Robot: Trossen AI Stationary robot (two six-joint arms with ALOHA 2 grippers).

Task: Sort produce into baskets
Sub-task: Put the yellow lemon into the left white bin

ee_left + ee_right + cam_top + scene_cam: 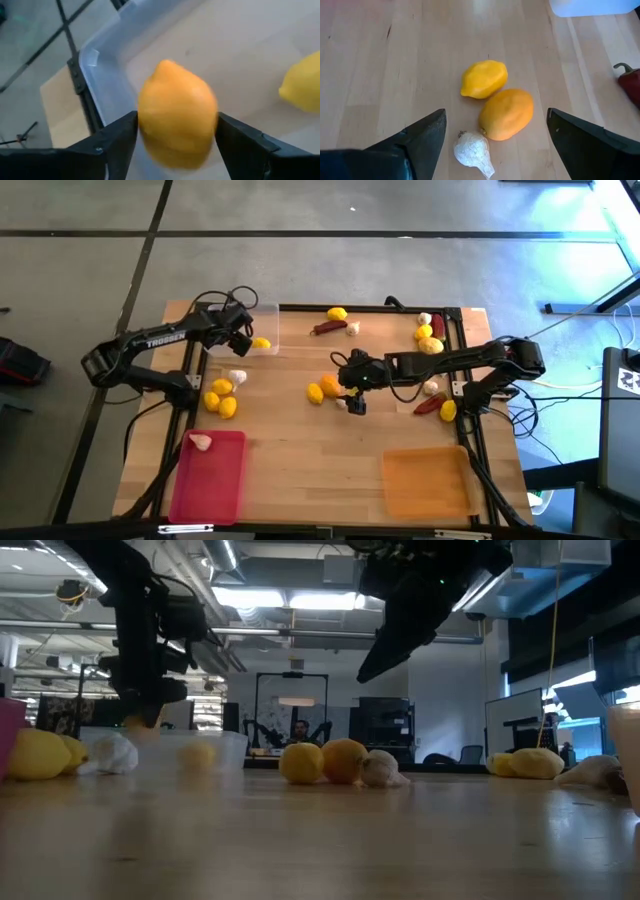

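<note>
The left gripper (175, 145) is up at the table's far-left corner, poised over the clear tray (262, 320), with an orange lemon (177, 120) sitting between its two fingers (107, 145). The fingers flank the fruit closely, though I cannot tell whether they are pressing it or have just let go; this reads as the release step, a lemon going into the clear tray, where a yellow lemon (261, 343) already lies.

Over at mid-table, the right gripper (492, 145) hangs with its fingers spread wide and nothing between them, above a small cluster: a yellow lemon (484, 78), an orange lemon (506, 114) touching it, and a garlic bulb (473, 151) just beside that. Looks like the next pick is being lined up here.

Plenty remains: lemons near the left edge, chilies and garlic along the far and right edges. The pink-red tray (210, 476) at the near-left corner holds one garlic bulb; the orange tray (427, 482) at the near right looks unfilled.

Next call: the left arm must clear the tray rim, and the right must drop on one fruit without nudging its neighbours.
</note>
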